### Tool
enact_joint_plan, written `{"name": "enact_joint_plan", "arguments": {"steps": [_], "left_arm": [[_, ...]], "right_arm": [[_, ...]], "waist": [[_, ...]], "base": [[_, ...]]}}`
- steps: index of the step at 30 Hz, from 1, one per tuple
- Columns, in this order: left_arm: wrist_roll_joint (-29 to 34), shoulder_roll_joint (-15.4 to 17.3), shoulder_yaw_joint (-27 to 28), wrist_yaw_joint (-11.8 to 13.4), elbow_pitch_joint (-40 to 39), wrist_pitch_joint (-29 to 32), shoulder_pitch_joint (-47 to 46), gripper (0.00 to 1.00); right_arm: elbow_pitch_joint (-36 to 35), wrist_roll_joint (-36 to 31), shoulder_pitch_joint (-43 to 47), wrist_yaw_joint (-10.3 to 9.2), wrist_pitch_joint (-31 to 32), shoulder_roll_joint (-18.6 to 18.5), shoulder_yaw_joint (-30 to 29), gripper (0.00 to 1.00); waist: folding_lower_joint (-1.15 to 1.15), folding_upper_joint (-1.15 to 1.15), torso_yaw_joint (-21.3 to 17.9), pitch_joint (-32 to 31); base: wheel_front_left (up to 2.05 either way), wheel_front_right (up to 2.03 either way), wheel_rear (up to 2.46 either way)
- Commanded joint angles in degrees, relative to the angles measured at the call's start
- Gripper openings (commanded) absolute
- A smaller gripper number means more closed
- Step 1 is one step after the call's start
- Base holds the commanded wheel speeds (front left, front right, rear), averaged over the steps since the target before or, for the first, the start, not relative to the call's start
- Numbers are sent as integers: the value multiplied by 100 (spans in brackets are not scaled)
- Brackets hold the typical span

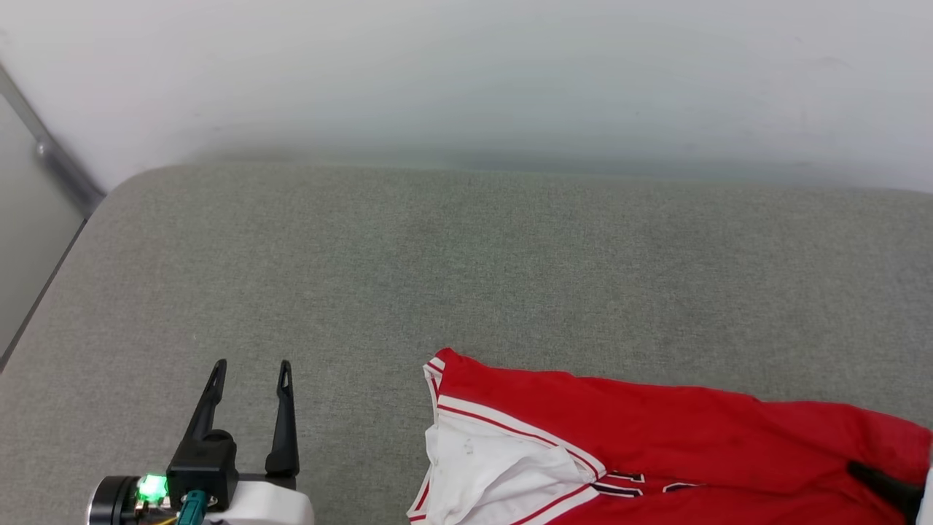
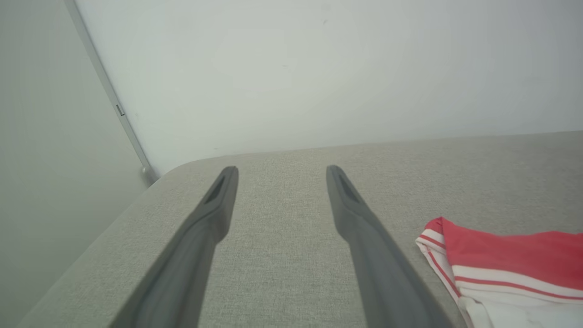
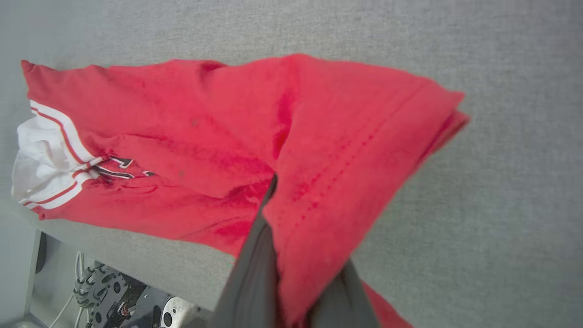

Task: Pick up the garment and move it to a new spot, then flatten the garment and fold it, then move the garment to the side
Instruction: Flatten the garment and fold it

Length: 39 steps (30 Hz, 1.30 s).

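Red garment [image 1: 656,430] near the cushion [image 1: 466,277] edge, pinched by right gripper [image 1: 882,481]; left gripper [image 1: 251,368] spread.

A: How much of the shirt [image 1: 656,430] do you get on head cam?
B: I lose it at the bottom & right edges. The letters [image 1: 627,485] are half folded under, can't read 'em.
A: And the right gripper [image 1: 878,481]?
B: Just a dark stub at the rt edge, rest cut off. On wrist cam its fingers [image 3: 253,273] have tips buried in red cloth; I can't see where they end.
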Motion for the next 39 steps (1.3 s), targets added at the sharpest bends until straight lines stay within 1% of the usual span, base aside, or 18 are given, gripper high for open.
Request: {"name": "enact_joint_plan", "arguments": {"steps": [1,6,11,14,18,24,27,29,34,39], "left_arm": [[44,-27,49,-21,3,-12,103,100],[136,-108,128,-108,-24,-12,196,100],[204,-185,160,-205,-29,-12,146,100],[245,-219,162,-268,-21,-12,35,100],[274,-260,160,-358,4,-12,-88,100],[311,-318,138,-447,27,-12,-252,100],[321,-350,133,-492,43,-12,-329,100],[329,-380,120,-510,53,-12,-386,100],[346,-440,91,-555,71,-12,-509,100],[345,-485,90,-580,88,-12,-587,100]], "right_arm": [[-173,49,85,-2,54,-56,11,0],[-1186,300,222,-2,388,-36,58,0],[-2111,349,4,-2,764,257,215,0],[-2429,202,-262,-2,1029,504,438,0],[-2543,42,-780,-2,1434,883,840,0],[-2255,-325,-1750,-2,1778,1566,1669,0],[-1918,-551,-2197,-2,1758,1907,2134,0],[-1641,-729,-2497,-2,1717,2066,2443,0],[-901,-1036,-3072,-2,1483,2334,3193,0],[-274,-1211,-3368,-2,1186,2391,3909,0]], "waist": [[0,0,-25,-44],[0,0,-68,-117],[0,0,-61,-63],[0,0,-10,33],[0,0,71,168],[0,0,200,371],[0,0,253,454],[0,0,298,518],[0,0,410,670],[0,0,486,789]], "base": [[0,0,0],[0,0,0],[0,0,0],[0,0,0],[0,0,0],[0,0,0],[0,0,0],[0,0,0],[0,0,0],[0,0,0]]}}
